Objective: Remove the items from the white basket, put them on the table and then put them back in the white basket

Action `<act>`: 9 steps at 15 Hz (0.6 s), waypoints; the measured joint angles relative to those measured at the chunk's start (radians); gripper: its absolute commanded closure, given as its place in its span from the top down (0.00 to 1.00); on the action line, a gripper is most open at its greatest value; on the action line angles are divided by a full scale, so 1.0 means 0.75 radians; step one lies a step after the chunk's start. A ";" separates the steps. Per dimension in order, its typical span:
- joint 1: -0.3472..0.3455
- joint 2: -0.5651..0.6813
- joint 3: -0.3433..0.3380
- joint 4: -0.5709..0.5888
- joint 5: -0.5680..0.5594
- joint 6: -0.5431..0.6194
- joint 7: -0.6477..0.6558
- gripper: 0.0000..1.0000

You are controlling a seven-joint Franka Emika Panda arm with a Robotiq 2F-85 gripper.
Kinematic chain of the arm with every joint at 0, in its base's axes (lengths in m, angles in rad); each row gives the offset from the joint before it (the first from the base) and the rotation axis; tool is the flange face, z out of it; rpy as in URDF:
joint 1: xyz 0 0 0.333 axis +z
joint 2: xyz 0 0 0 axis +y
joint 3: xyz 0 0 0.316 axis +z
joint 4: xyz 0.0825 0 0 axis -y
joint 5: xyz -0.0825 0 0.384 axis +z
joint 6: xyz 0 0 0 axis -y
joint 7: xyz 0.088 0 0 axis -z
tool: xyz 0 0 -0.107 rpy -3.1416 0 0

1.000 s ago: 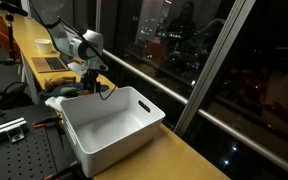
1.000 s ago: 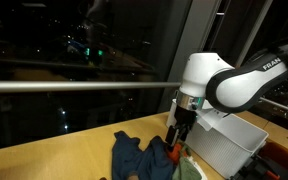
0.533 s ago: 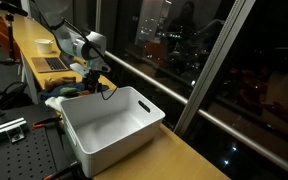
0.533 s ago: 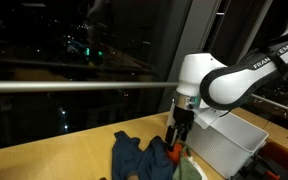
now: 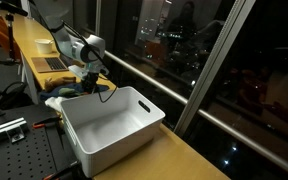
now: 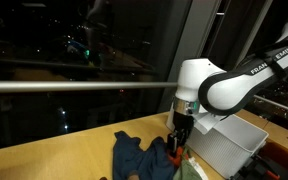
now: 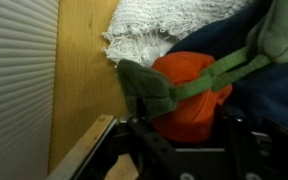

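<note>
And the arm has dipped a touch lower in the last second: the pincer is now right down on the pile beside the white basket. The basket looks empty, so I'd call this the reach to grasp. In the wrist view an orange bundle sits dead centre, a green strap across it, with a white knitted cloth beyond on the bench. The jaws are partly spread; whether they are closing, I cannot tell. Arm lettering reads partly "FRAN" and "EMIKA".
</note>
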 measured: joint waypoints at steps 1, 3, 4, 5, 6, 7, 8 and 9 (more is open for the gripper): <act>0.000 0.000 0.002 0.000 0.002 0.000 0.000 0.21; 0.000 -0.005 0.003 -0.001 0.006 0.000 0.000 0.09; 0.000 -0.014 0.003 -0.004 0.006 0.000 0.000 0.02; 0.001 -0.032 0.004 -0.012 0.007 0.000 0.000 0.01; 0.002 -0.063 0.004 -0.023 0.006 0.000 0.000 0.01; 0.004 -0.110 0.004 -0.041 0.006 -0.003 0.001 0.03; 0.005 -0.168 0.004 -0.063 0.002 -0.011 0.002 0.02; 0.005 -0.234 0.003 -0.086 -0.006 -0.020 0.005 0.03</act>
